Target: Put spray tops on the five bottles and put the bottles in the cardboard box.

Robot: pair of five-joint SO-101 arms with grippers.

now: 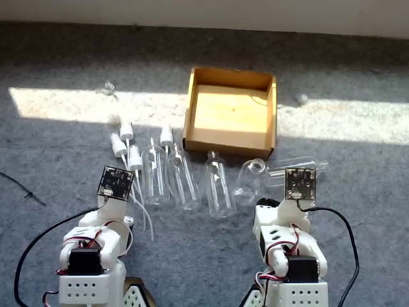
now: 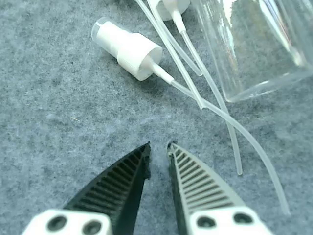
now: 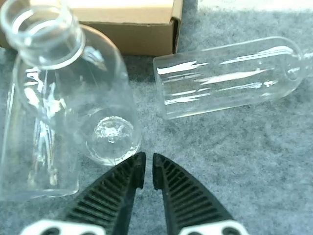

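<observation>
At lower left, your empty left gripper (image 2: 158,147), jaws nearly pressed together, is facing a spray top (image 2: 129,49) lying seemingly tube-first.

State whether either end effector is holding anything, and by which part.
Nothing is held. The left end effector is empty, close to a spray top; the right end effector is empty, close to a bottle.

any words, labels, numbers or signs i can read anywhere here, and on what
No text can be read.
cardboard box: plain, no print to be seen.
bottles: clear, no labels.
spray tops: plain white, no marks.
small boards on the arms' wrists: any marks are too small to read.
</observation>
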